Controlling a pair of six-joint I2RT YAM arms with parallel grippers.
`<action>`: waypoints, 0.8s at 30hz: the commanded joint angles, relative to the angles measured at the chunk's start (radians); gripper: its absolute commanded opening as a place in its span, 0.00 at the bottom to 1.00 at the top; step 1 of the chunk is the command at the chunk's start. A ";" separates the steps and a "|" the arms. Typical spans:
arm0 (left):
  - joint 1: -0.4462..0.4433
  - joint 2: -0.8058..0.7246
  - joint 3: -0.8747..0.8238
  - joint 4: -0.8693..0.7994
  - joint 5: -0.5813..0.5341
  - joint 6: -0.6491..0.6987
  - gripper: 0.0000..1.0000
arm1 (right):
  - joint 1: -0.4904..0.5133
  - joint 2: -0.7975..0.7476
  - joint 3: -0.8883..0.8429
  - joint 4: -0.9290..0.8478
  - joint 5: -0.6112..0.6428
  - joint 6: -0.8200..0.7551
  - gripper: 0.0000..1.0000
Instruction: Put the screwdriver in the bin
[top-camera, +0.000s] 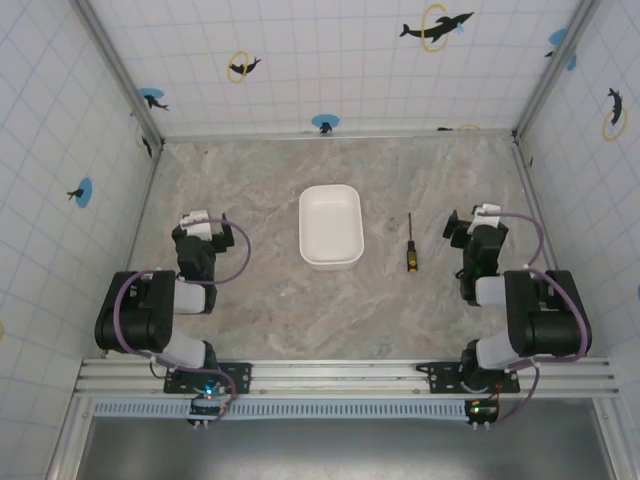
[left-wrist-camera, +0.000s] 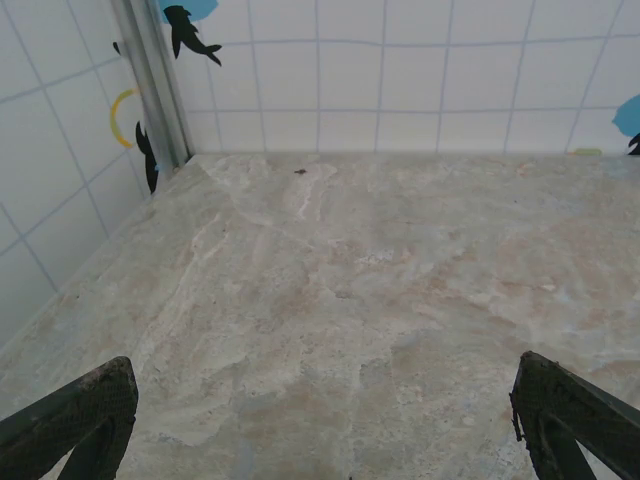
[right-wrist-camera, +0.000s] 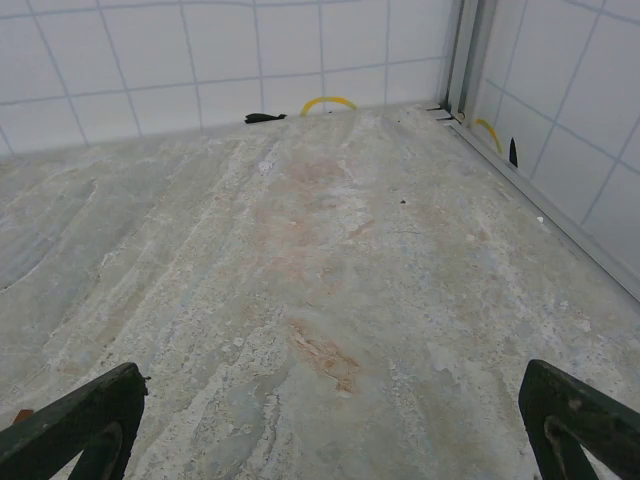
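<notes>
Between bin (top-camera: 331, 226) and right gripper (right-wrist-camera: 330, 400): screwdriver (top-camera: 409, 257) on table (top-camera: 260, 190) | left gripper (left-wrist-camera: 320, 390) agape | right gripper agape

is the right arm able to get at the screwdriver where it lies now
Probably yes: the screwdriver lies flat just left of the right gripper, with bare table between them and the jaws open.
</notes>
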 joint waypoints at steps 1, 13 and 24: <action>-0.004 0.001 0.005 0.028 -0.005 -0.015 0.98 | 0.007 0.000 0.024 0.018 0.011 -0.002 0.98; -0.003 0.001 0.005 0.028 -0.005 -0.015 0.98 | 0.008 0.000 0.024 0.017 0.013 -0.003 0.98; -0.004 0.001 0.005 0.028 -0.004 -0.015 0.98 | 0.013 0.000 0.024 0.018 0.019 -0.004 0.98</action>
